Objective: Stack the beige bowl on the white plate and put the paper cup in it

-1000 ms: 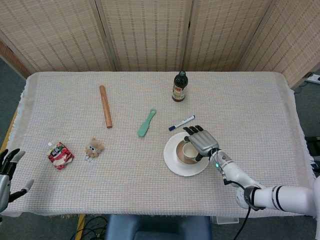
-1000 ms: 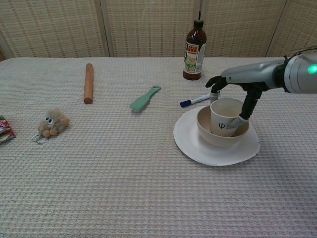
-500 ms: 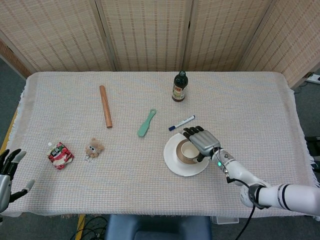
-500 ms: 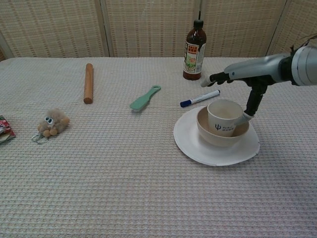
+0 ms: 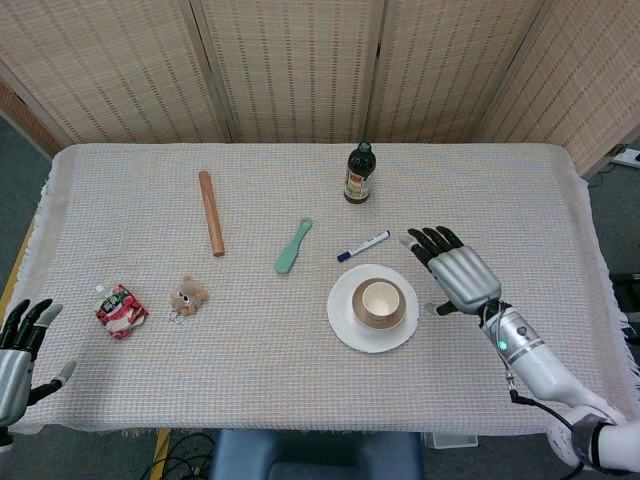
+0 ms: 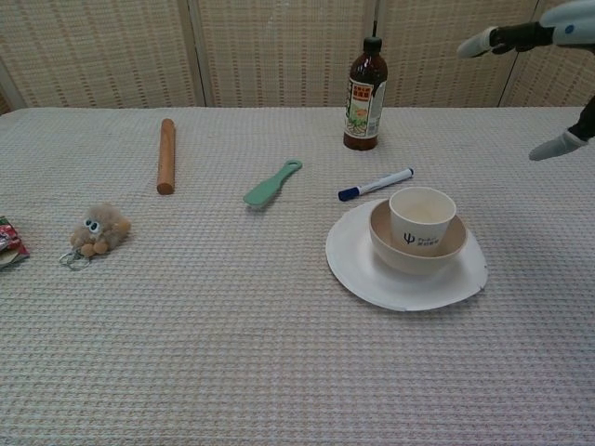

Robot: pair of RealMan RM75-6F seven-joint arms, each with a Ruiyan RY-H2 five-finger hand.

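Note:
The white plate lies right of the table's centre. The beige bowl sits on it, and the paper cup stands upright inside the bowl. My right hand hovers to the right of the plate with its fingers spread and nothing in it, raised well above the table. My left hand shows only at the lower left corner of the head view, off the table's edge, fingers apart and empty.
A blue-capped marker lies just behind the plate. A dark bottle stands further back. A green spatula, a wooden rolling pin, a plush toy and a red packet lie to the left.
My right hand let go of the paper cup, opened, and drew back up and to the right. The cup stays standing in the bowl.

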